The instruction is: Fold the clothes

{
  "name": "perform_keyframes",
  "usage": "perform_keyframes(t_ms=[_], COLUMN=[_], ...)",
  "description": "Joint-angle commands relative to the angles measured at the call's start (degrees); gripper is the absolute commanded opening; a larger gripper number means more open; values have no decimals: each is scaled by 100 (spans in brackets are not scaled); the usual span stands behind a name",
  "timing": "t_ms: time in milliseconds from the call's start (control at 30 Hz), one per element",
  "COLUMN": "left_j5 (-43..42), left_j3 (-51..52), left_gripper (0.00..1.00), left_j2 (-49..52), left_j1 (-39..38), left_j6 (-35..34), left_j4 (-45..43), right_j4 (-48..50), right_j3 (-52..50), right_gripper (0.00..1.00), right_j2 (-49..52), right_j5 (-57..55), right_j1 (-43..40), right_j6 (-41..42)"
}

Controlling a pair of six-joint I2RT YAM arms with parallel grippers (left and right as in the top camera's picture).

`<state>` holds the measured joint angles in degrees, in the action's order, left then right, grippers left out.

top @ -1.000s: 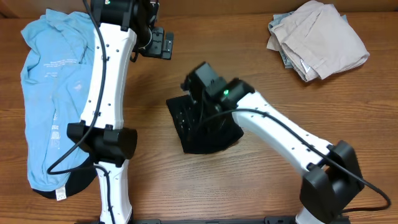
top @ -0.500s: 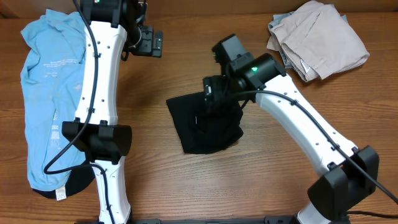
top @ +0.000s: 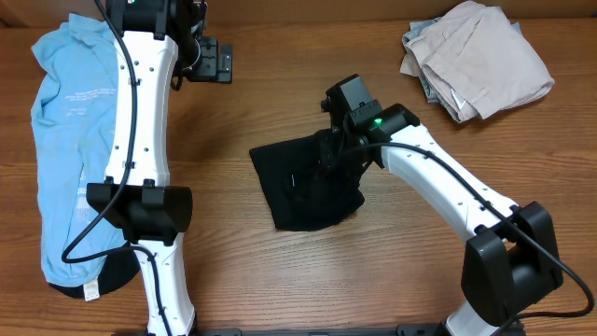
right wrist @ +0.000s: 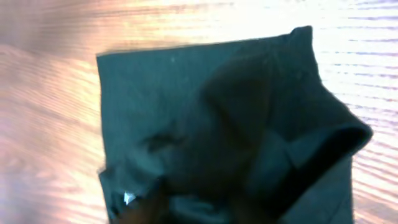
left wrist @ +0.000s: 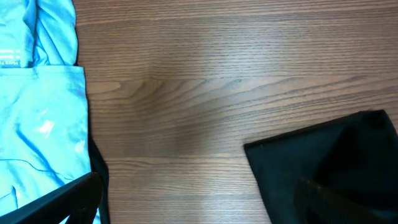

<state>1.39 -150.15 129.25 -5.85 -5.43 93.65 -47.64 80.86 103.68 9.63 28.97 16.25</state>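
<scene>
- The black garment [top: 303,191] lies near the middle of the worktop [top: 280,93], folded into a compact, roughly square packet. It is the item in work.
- The right claw [top: 334,154] sits low over the upper right part of the packet, on the side nearest its own arm. This position suits either pinching a loose layer to turn it over or pressing one flat.
- In the right wrist view most of the packet lies flat, but a raised lip of fabric [right wrist: 348,134] stands up along its right side. This lip is probably the layer to be dealt with.
- The right claw's tips show only as dark blurs against dark cloth. Whether they grip fabric or merely stand near it cannot be told.
- The left claw [top: 222,63] hangs over bare wood at the far side of the worktop. Its fingers [left wrist: 68,193] stand wide apart and hold nothing. Parked there, it leaves the right arm free room.
- The light blue T-shirt [top: 70,121] lies spread and unfolded along the left edge. Dark fabric [top: 117,275] with a small white tag [top: 91,291] shows beneath its near end. Both appear to await folding.
- The beige garments [top: 476,61] sit in a loose stack at the far right corner, well apart from the packet. Whether they count as finished cannot be told.
</scene>
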Motion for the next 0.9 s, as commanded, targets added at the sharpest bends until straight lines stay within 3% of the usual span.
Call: perform_keyframes(t_ms=[0, 200, 500, 533, 600, 667, 867], left_j5=[52, 46, 48, 48, 48, 50, 48], left_j3=[-33, -33, -33, -33, -33, -33, -33], left_gripper=[100, 100, 100, 100, 100, 100, 100], left_j2=[22, 22, 22, 22, 24, 24, 24], left_j1=[46, 146, 181, 181, 181, 181, 181], left_j6=[118, 111, 109, 109, 109, 111, 111], left_j4=[-28, -186, -590, -627, -697, -721, -710], right_j4=[267, 466, 1366, 1377, 1314, 1086, -931], right_j3=[-9, 529, 542, 542, 544, 664, 1744], right_gripper=[4, 4, 5, 17, 66, 77, 82], right_j2=[48, 48, 621, 682, 734, 662, 162], right_j5=[149, 555, 551, 551, 551, 551, 358], right_j1=[31, 461, 1631, 1690, 1757, 1751, 1311], right_j6=[-2, -13, 330, 328, 326, 328, 334])
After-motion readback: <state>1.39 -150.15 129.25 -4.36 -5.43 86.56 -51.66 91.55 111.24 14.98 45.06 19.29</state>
